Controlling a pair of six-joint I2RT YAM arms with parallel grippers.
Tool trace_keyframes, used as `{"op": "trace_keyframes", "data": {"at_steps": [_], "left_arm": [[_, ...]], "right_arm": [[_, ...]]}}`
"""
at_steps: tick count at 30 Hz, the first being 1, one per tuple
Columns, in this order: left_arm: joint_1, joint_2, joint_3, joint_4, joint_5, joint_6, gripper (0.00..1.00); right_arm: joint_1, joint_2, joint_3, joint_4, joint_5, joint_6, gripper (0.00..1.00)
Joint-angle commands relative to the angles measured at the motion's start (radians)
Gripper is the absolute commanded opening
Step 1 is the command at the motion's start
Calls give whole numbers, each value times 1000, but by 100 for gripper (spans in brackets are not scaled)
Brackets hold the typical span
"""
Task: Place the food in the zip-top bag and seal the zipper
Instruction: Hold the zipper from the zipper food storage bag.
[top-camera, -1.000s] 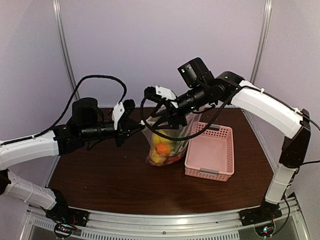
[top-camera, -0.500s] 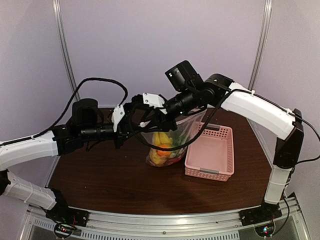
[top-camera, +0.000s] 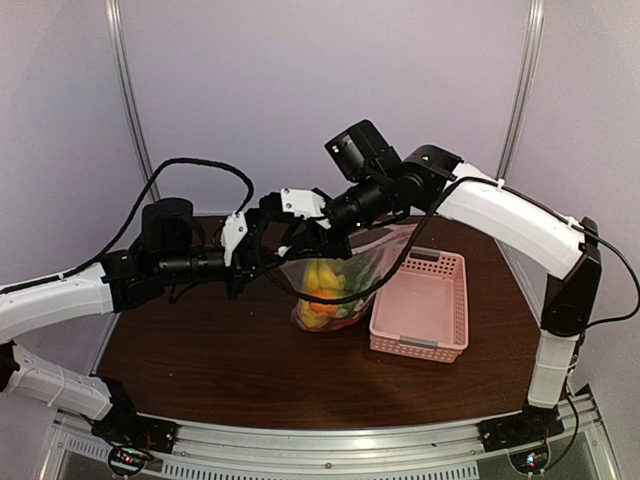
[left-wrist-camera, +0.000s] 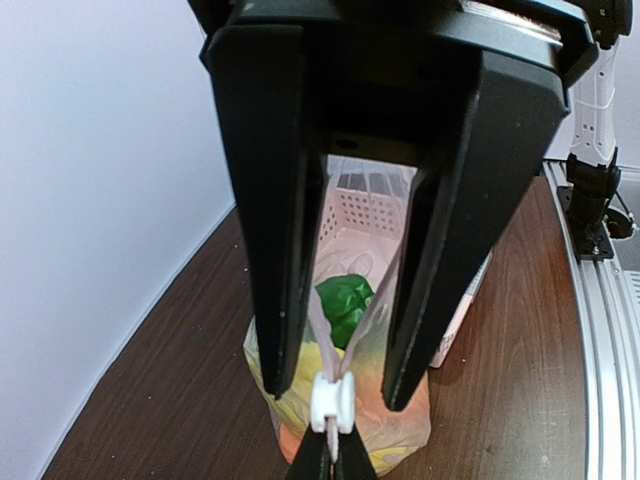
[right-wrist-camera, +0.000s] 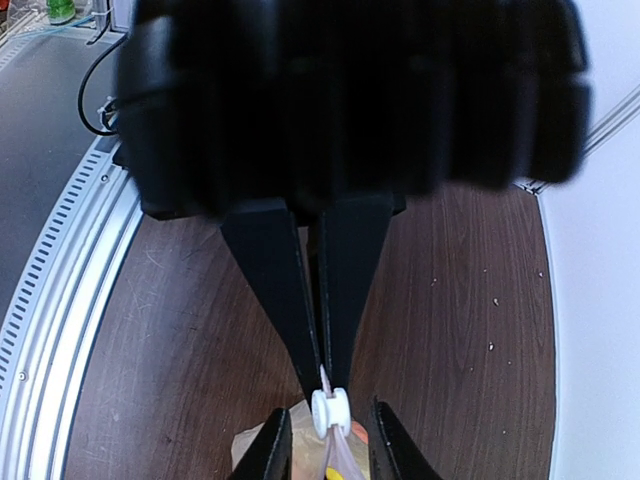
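Observation:
The zip-top bag stands on the table, held up by its mouth edge, with the food inside: yellow and orange pieces and a green one. My left gripper is shut on the zipper strip right behind the white slider. My right gripper is open, one finger on each side of the slider with a small gap on both sides. Seen from above, the two grippers meet over the bag's left top corner, left and right. The mouth beyond the slider spreads apart.
A pink slatted basket stands right beside the bag, on its right. The brown table reaches to a purple wall at the back and left. A metal rail runs along the near edge.
My right arm has swung left to meet the left gripper, and its jaws have narrowed around the slider. The left gripper has held still on the strip.

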Motion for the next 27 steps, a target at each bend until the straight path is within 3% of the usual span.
{"op": "trace_keyframes", "data": {"at_steps": [1,16,27], "left_arm": [[-2,-23,-12,31,12,15,0],[-2,-20,-13,31,-11,11,0],[-2,-46,-39,24,-88,6,0]], "right_arm": [[8,14,15,-31,40,-19,28],[23,21,18,-46,56,-43,0],[-18,-40,-6,-128,96,-61,0]]}}
